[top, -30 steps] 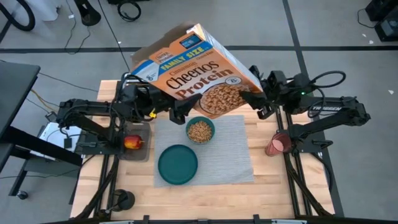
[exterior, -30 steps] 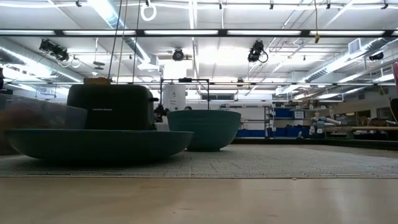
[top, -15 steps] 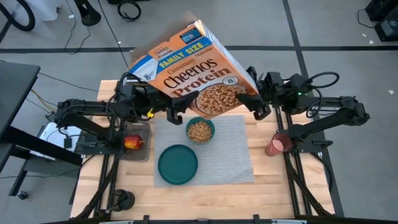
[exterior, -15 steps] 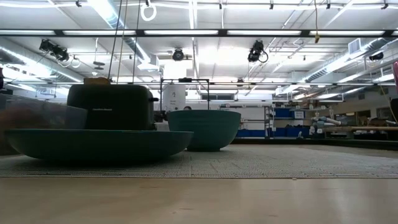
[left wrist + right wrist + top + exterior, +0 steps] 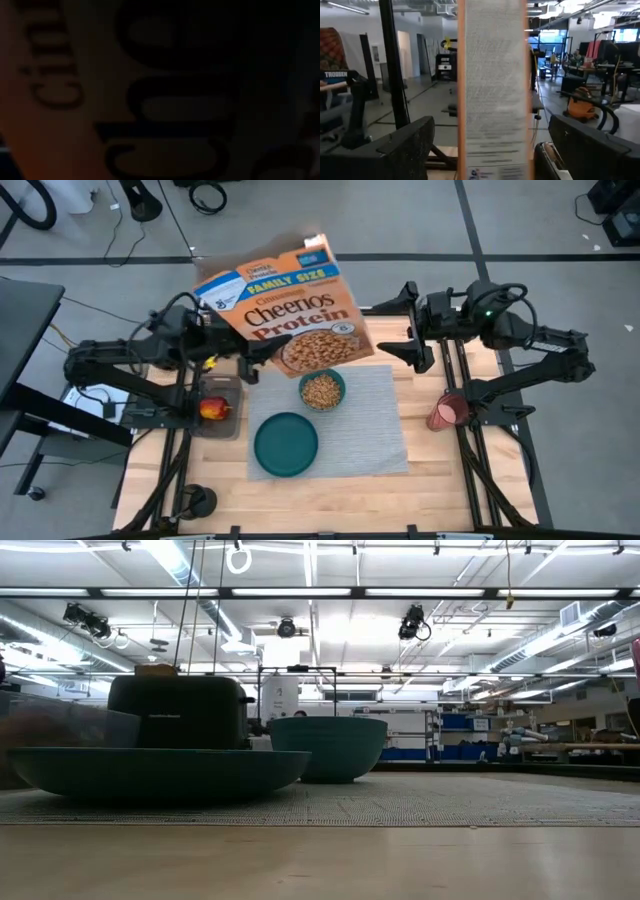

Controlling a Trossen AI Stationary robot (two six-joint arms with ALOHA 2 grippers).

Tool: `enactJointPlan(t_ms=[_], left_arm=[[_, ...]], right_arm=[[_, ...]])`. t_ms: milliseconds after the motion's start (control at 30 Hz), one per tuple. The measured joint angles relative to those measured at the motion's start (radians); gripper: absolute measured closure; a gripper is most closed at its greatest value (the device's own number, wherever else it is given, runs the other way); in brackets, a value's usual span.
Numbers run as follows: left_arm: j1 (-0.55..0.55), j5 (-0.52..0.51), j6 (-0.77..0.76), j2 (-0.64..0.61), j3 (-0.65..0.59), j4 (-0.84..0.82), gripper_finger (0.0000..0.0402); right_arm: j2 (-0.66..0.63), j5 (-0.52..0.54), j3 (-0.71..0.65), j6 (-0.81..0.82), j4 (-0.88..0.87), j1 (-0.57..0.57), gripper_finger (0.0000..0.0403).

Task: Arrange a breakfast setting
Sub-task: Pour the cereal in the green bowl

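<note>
- Since a second ago, we see from the high view that our right gripper (image 5: pixel 412 352) has let go of the cereal box (image 5: pixel 290 315) and stayed about where it was, fingers spread wide with a clear gap to the box. Our left gripper (image 5: pixel 248 360) now carries the box alone, pinching its left lower edge, and has swung it leftward off the bowl (image 5: pixel 322 390), which is full of cereal. We judge the pouring step finished and the box on its way out.
- Also from above, the bowl sits at the far edge of the placemat (image 5: pixel 375 425), the plate (image 5: pixel 286 444) nearer us on it, the cup (image 5: pixel 445 412) off the mat to the right, the fruit (image 5: pixel 212 410) in a tray (image 5: pixel 232 386) to the left.
- Low view: plate (image 5: pixel 160 772) and bowl (image 5: pixel 328 747) rest on the mat; no arm shows.
- Left wrist view: box lettering fills everything, pressed close.
- Right wrist view: the box's narrow side (image 5: pixel 492 90) stands between our spread fingers (image 5: pixel 405 147), untouched.
</note>
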Motion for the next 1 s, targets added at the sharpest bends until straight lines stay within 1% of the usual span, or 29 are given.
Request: enactJointPlan(t_ms=[100, 167, 300, 367, 433, 700, 867, 1000], left_arm=[[-0.012, 0.000, 0.000, -0.042, 0.002, -0.053, 0.0183], [-0.013, 0.002, 0.000, -0.057, 0.002, -0.091, 0.0182], [-0.017, 0.001, 0.009, -0.063, 0.002, -0.153, 0.0186], [-0.017, -0.006, 0.002, -0.052, 0.002, -0.186, 0.0186], [-0.018, -0.020, 0.001, -0.037, 0.001, -0.225, 0.0184], [-0.015, -0.033, 0.010, -0.004, 0.000, -0.226, 0.0187], [-0.015, -0.033, 0.016, -0.004, 0.000, -0.232, 0.0187], [-0.015, -0.034, 0.026, 0.000, 0.000, -0.238, 0.0188]], right_arm=[[-0.001, 0.001, 0.019, 0.010, -0.002, -0.008, 0.0007], [0.003, -0.001, 0.021, 0.050, 0.029, -0.016, 0.0004], [0.026, -0.062, 0.022, 0.141, 0.114, -0.031, 0.0004], [0.047, -0.087, 0.021, 0.140, 0.149, -0.034, 0.0003], [0.062, -0.106, 0.021, 0.133, 0.137, -0.034, 0.0004], [0.102, -0.135, 0.020, 0.130, 0.060, -0.039, 0.0003], [0.118, -0.133, 0.020, 0.055, 0.083, -0.045, 0.0003], [0.130, -0.161, 0.021, 0.074, 0.105, -0.061, 0.0003]])
